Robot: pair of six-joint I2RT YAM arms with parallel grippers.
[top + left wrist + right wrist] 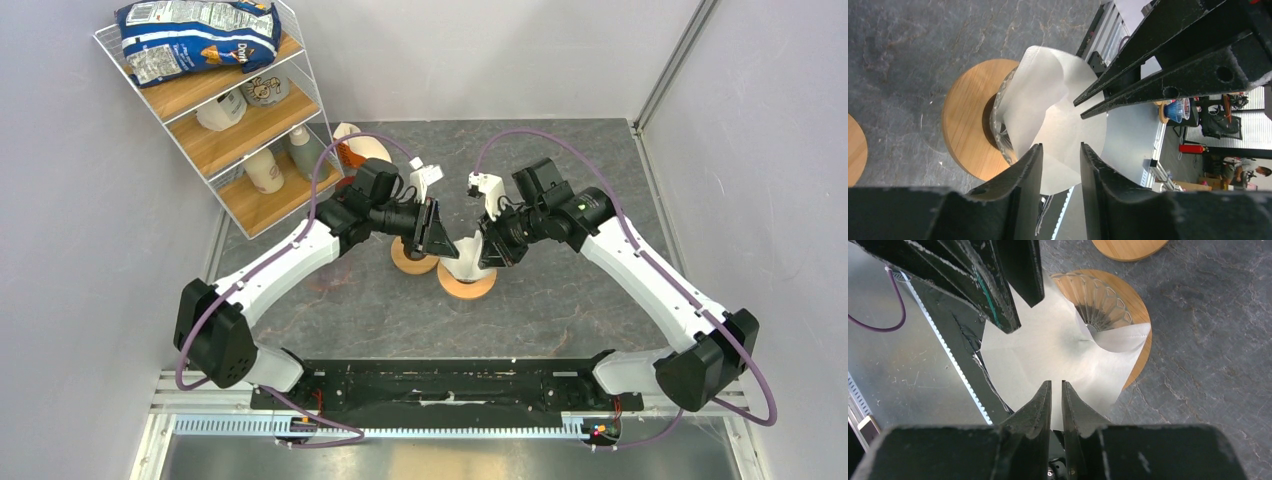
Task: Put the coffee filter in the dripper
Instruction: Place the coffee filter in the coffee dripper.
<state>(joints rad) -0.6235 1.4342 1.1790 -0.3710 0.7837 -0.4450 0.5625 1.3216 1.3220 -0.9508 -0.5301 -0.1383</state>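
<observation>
The coffee filter [458, 262] is a cream-white paper cone, spread partly open, with its tip down inside the dripper [470, 286]. The dripper is a clear glass cone on a round wooden collar. In the left wrist view the filter [1063, 125] leans out of the glass over the collar [965, 125]. My right gripper [1057, 382] is shut on the filter's [1048, 350] near edge, beside the ribbed glass [1100, 302]. My left gripper [1060, 146] is open, its fingers straddling the filter's opposite edge. In the top view both grippers, left [437, 235] and right [487, 250], meet over the dripper.
A bare wooden ring [410, 258] lies just left of the dripper and also shows in the right wrist view [1128, 247]. An orange-and-white packet [350, 145] stands behind the left arm. A wire shelf [230, 130] with bottles and a chip bag [195, 35] stands at the back left.
</observation>
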